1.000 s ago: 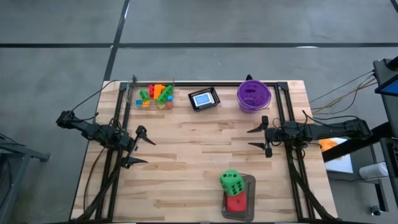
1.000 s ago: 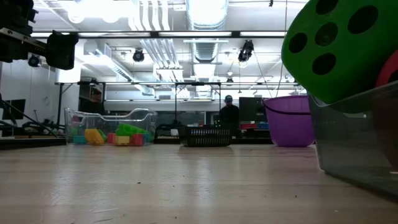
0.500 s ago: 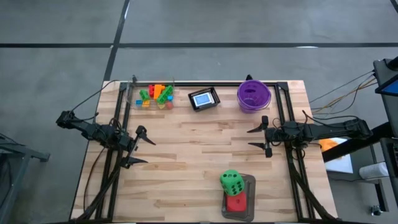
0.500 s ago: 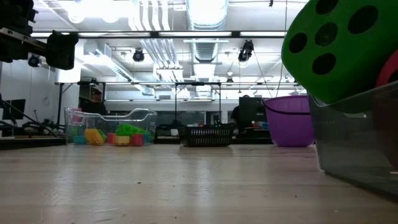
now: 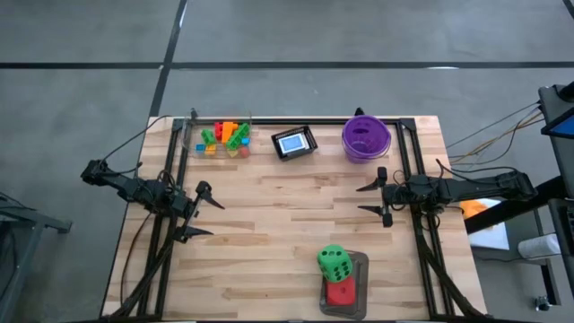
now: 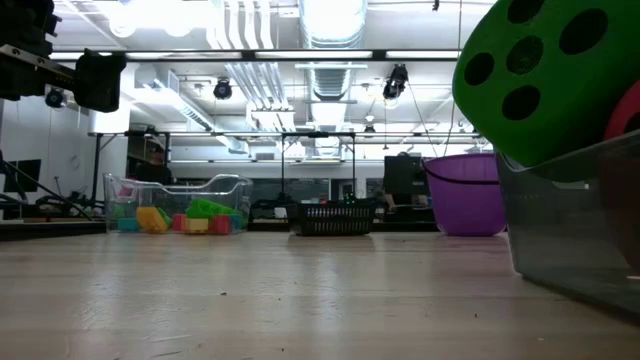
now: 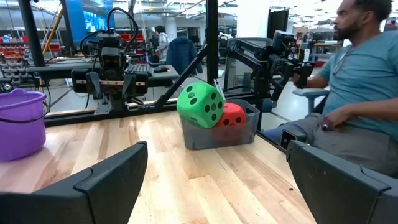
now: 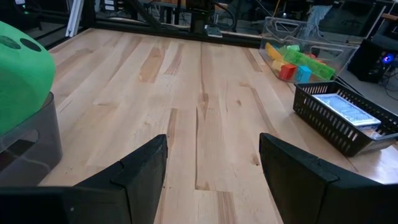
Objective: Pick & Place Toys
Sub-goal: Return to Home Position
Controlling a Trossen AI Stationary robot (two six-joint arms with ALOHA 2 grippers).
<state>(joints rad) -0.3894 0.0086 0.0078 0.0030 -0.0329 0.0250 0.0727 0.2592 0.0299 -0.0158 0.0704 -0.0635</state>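
Small bright bricks [image 5: 224,137] lie in a clear tray [image 6: 180,190] at the table's far left. A picture card [image 5: 292,142] lies in the black mesh basket [image 8: 339,127]. The green die [image 5: 334,263] and the red die [image 5: 339,292] sit together in a grey bin [image 7: 217,135] near the front edge, the green one rising above its rim. My left gripper [image 5: 215,219] stands open over the table's left side. My right gripper [image 5: 360,199] stands open at the right side. Both hold nothing.
A purple bowl [image 5: 365,137] stands at the far right, beside the basket. The bare wooden tabletop [image 5: 287,215] lies between the two grippers. A seated person [image 7: 364,87] shows beyond the table's edge in the left wrist view.
Both arms have kept still and no toy has moved. Far behind the table, a person behind the basket has walked out of view.
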